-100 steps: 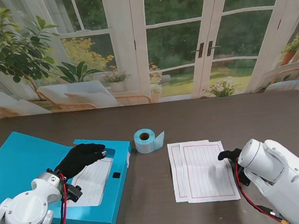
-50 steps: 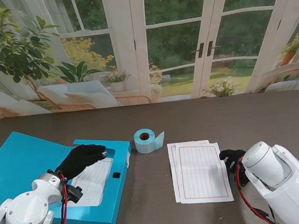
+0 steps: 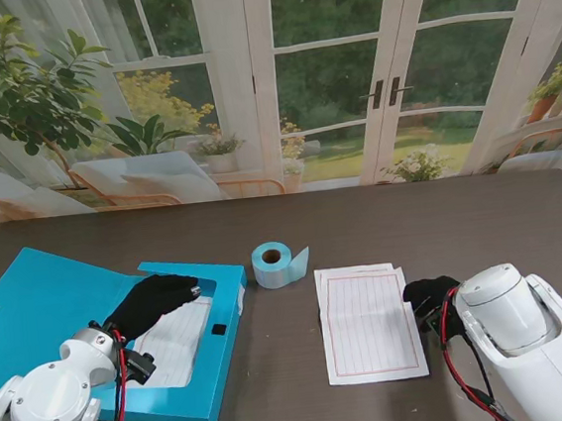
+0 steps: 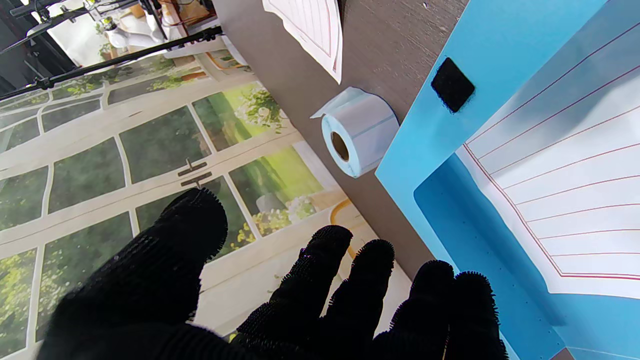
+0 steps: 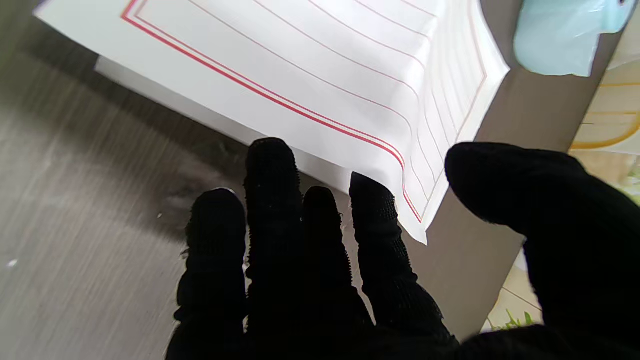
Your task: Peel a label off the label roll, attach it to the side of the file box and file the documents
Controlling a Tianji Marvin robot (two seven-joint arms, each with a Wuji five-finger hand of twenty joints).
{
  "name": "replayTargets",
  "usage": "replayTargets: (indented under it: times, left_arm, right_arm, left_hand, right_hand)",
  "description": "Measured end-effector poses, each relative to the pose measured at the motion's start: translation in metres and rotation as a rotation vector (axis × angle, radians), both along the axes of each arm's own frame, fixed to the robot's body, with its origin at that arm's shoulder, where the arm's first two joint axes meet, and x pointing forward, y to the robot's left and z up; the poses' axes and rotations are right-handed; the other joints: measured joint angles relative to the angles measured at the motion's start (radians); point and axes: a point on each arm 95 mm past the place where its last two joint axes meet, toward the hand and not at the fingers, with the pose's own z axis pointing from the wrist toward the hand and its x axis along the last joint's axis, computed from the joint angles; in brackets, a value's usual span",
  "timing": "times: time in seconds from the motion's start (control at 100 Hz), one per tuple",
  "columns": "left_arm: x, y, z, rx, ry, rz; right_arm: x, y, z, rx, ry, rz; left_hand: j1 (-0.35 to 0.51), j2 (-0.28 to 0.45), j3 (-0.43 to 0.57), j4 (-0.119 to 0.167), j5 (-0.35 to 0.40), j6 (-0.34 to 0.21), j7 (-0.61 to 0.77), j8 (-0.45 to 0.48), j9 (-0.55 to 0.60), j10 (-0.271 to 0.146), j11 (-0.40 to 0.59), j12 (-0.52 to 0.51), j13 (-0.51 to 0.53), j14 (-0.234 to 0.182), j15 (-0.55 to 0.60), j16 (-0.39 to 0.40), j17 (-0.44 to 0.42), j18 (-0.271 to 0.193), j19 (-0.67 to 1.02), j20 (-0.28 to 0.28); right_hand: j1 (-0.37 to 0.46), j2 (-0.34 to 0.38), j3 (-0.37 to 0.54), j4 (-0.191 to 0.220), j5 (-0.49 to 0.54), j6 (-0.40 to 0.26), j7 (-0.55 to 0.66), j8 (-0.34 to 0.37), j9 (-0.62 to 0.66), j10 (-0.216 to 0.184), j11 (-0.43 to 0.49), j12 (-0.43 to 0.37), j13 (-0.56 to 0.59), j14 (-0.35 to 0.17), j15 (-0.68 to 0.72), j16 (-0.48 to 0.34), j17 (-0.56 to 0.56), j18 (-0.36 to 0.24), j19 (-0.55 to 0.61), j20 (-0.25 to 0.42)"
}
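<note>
Documents' edge, seemingly at right robot hand

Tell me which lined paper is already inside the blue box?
The lined sheet under the left hand, lying in the open blue file box. The other lined sheets lie stacked on the bare table beside the right hand.

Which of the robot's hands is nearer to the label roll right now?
Left. The left hand rests over the open file box, beside the label roll; the right hand sits beyond the documents.

Bare table between box, documents
</note>
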Motion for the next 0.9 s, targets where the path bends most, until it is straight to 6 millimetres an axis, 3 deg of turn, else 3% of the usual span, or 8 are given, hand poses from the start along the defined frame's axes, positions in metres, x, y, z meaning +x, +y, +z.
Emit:
replayTargets:
  times: [0.15, 0.19, 0.25, 0.44, 0.64, 0.78, 0.9]
  left_arm:
    - [0.000, 0.000, 0.000, -0.001, 0.006, 0.001]
    - [0.000, 0.000, 0.000, -0.001, 0.008, 0.002]
    - [0.000, 0.000, 0.000, -0.002, 0.011, 0.004]
    - [-0.001, 0.000, 0.000, -0.006, 0.019, 0.006]
    - [-0.002, 0.000, 0.000, -0.008, 0.026, 0.009]
    - [-0.002, 0.000, 0.001, -0.010, 0.031, 0.010]
    - [-0.003, 0.000, 0.001, -0.012, 0.034, 0.014]
  right_arm:
    - [0.001, 0.001, 0.004, 0.042, -0.015, -0.026]
    - [0.001, 0.000, 0.005, 0.048, -0.020, -0.040]
    - [0.001, 0.003, 0.004, 0.034, -0.025, -0.044]
    - [-0.002, 0.015, -0.001, 0.101, -0.018, -0.047]
    - [-0.001, 0.015, 0.002, 0.110, -0.037, -0.079]
    - [-0.002, 0.018, 0.002, 0.139, -0.038, -0.085]
    - [-0.003, 0.020, 0.001, 0.136, -0.036, -0.080]
  left_hand:
    - [0.000, 0.000, -0.001, 0.000, 0.000, 0.000, -0.001, 0.000, 0.000, 0.000, 0.000, 0.000, 0.000, 0.000, 0.000, 0.000, 0.001, 0.000, -0.014, 0.002]
    - [0.001, 0.000, -0.001, 0.000, 0.000, 0.000, -0.001, 0.000, 0.000, 0.000, 0.000, 0.000, 0.000, 0.000, -0.001, 0.000, 0.002, 0.000, -0.025, 0.004]
    - [0.011, 0.000, -0.012, 0.011, 0.000, 0.001, -0.001, 0.000, 0.000, 0.000, 0.000, 0.000, 0.004, 0.000, -0.009, 0.000, 0.010, 0.000, -0.039, 0.005]
    - [0.019, 0.000, -0.015, 0.012, 0.000, 0.002, -0.002, 0.000, 0.000, 0.000, 0.000, 0.000, 0.010, 0.000, -0.010, 0.000, 0.046, 0.000, -0.141, 0.030]
    - [0.029, 0.016, -0.033, 0.012, 0.000, 0.003, -0.002, 0.001, 0.000, 0.001, -0.001, 0.000, 0.012, 0.000, -0.010, 0.001, 0.078, 0.004, -0.244, 0.078]
    - [0.029, 0.016, -0.036, 0.012, 0.000, 0.003, -0.003, 0.001, 0.000, 0.001, -0.001, 0.000, 0.012, 0.000, -0.010, 0.001, 0.078, 0.004, -0.246, 0.090]
    - [0.029, 0.016, -0.038, 0.012, 0.000, 0.003, -0.004, 0.001, 0.000, 0.001, -0.001, 0.000, 0.012, 0.001, -0.010, 0.001, 0.078, 0.004, -0.257, 0.100]
  right_hand:
    - [0.150, -0.011, -0.033, -0.430, 0.041, -0.001, 0.108, -0.030, 0.071, 0.000, -0.013, 0.000, 0.041, -0.014, -0.002, 0.000, 0.000, 0.000, -0.018, -0.005]
    - [0.167, -0.011, -0.035, -0.505, 0.068, -0.012, 0.131, -0.030, 0.095, 0.000, -0.014, 0.000, 0.061, -0.017, 0.000, 0.000, 0.000, 0.000, -0.020, -0.016]
    - [0.192, -0.011, -0.062, -0.562, 0.117, -0.036, 0.161, -0.030, 0.140, 0.000, -0.025, 0.000, 0.098, -0.021, -0.006, 0.000, -0.001, 0.006, -0.031, -0.018]
    - [0.228, -0.029, -0.055, -0.563, 0.218, -0.110, 0.199, -0.030, 0.258, -0.008, -0.048, 0.000, 0.156, -0.032, -0.037, 0.000, 0.001, 0.008, -0.047, -0.036]
    - [0.250, -0.087, 0.056, -0.566, 0.286, -0.134, 0.205, -0.029, 0.336, -0.022, -0.079, -0.001, 0.211, -0.039, -0.070, 0.000, 0.001, 0.018, -0.062, -0.047]
    - [0.245, -0.150, 0.086, -0.422, 0.304, -0.132, 0.205, -0.020, 0.380, -0.027, -0.106, -0.001, 0.231, -0.039, -0.087, 0.002, 0.001, 0.020, -0.070, -0.055]
    - [0.212, -0.170, 0.087, -0.237, 0.288, -0.133, 0.204, -0.018, 0.379, -0.032, -0.114, 0.006, 0.230, -0.039, -0.088, 0.012, 0.001, 0.020, -0.070, -0.066]
